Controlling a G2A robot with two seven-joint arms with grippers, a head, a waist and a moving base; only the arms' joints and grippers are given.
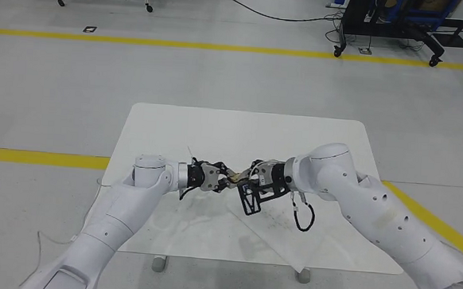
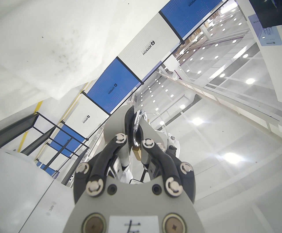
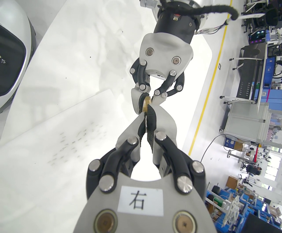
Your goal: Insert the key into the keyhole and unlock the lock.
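Trouble: a crooked push by the right end effector (image 3: 147,114), pinching a hidden key, could twist the brass padlock (image 3: 145,104) out of the pinching left end effector (image 2: 137,123) above the white desk (image 1: 216,128).

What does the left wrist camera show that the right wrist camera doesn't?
Left wrist view: the silver shackle of the lock, standing out between the fingers of the left end effector. Right wrist view: the right end effector, shut, its tips against the lock, with the white table beneath. Both: the brass body of the lock, clamped in the left end effector.
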